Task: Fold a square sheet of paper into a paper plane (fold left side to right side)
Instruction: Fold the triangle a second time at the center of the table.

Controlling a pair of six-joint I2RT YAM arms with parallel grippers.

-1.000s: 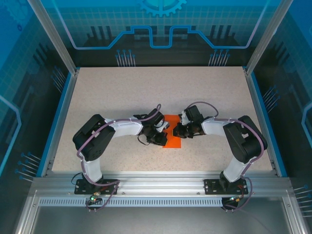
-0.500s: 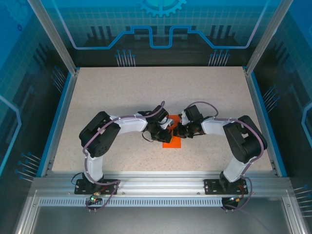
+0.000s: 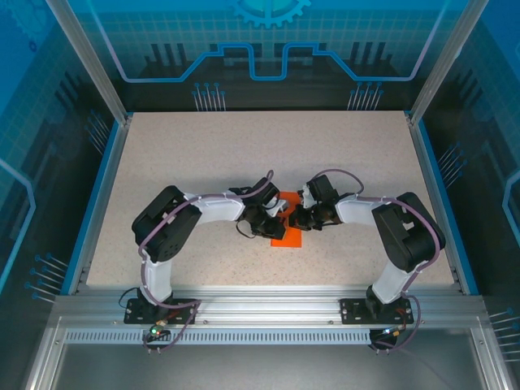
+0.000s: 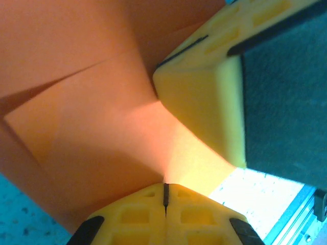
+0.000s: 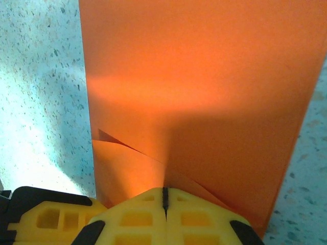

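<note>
left gripper (image 3: pixel 274 219): fingers pressed together with nothing between them. The tip rested on the left part of the sheet, with a folded layer (image 4: pixel 87 122) just ahead of it in the left wrist view.
square sheet of paper (image 3: pixel 286 237): lay about midway between the left and right edges of the tabletop (image 3: pixel 244 146), nearer its near edge than its far one. Both tips were on it.
right gripper (image 3: pixel 298 218): fingers pressed together and holding nothing. The tip sat on the right part of the sheet, close beside the left gripper.
weight and stiffness: judged very light, thin and limp. It would take a crease at once and crumple or tear if dragged.
slip: likely to slide on the smooth speckled tabletop unless one tip pinned it.
where to take hold: probably a shallow pinch at a free edge or corner on the left side, with the other tip holding the rest down near the intended crease.
count: one orange sheet, two grippers and at least one folded-over layer. Whether there were more folds could not be told.
</note>
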